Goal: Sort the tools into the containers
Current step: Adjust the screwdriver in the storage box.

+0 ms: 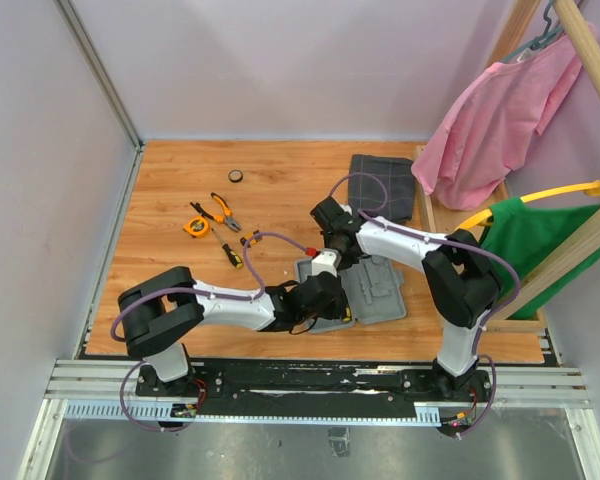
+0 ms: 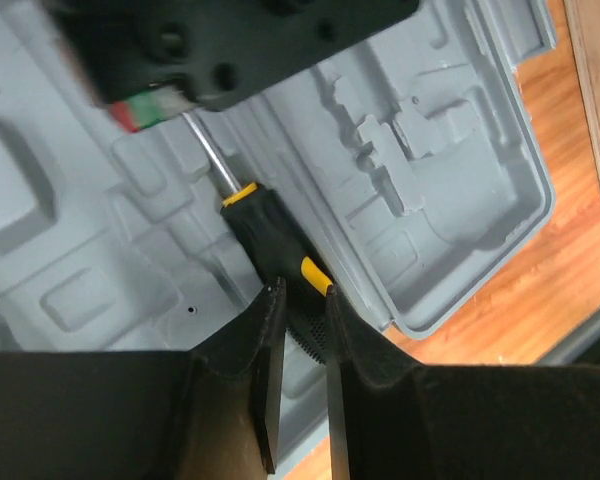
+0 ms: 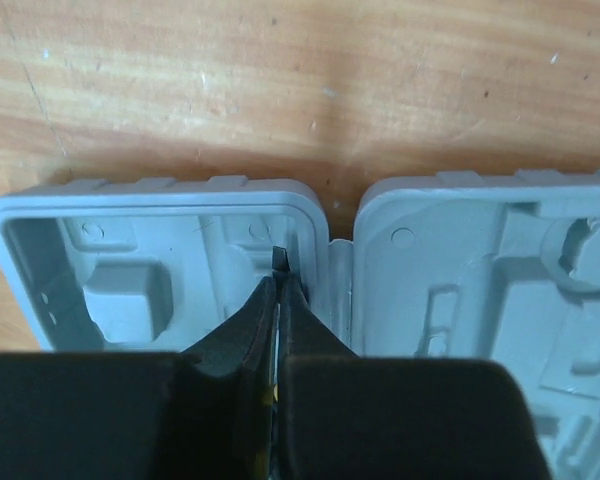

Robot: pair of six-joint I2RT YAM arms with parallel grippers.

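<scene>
Over case [image 2: 460, 250], left fingers [image 2: 265, 400] clamp screwdriver [image 2: 265, 235] by handle; right fingers [image 3: 245, 330] together at shaft.

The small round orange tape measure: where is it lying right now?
In the top view, the orange tape measure lies left on the wooden table, beside the orange-handled pliers and well left of the open grey plastic case.

Lilac walls [image 1: 280, 70]; wooden tabletop [image 1: 280, 190]; clothes rack [image 1: 592, 55] right.
</scene>
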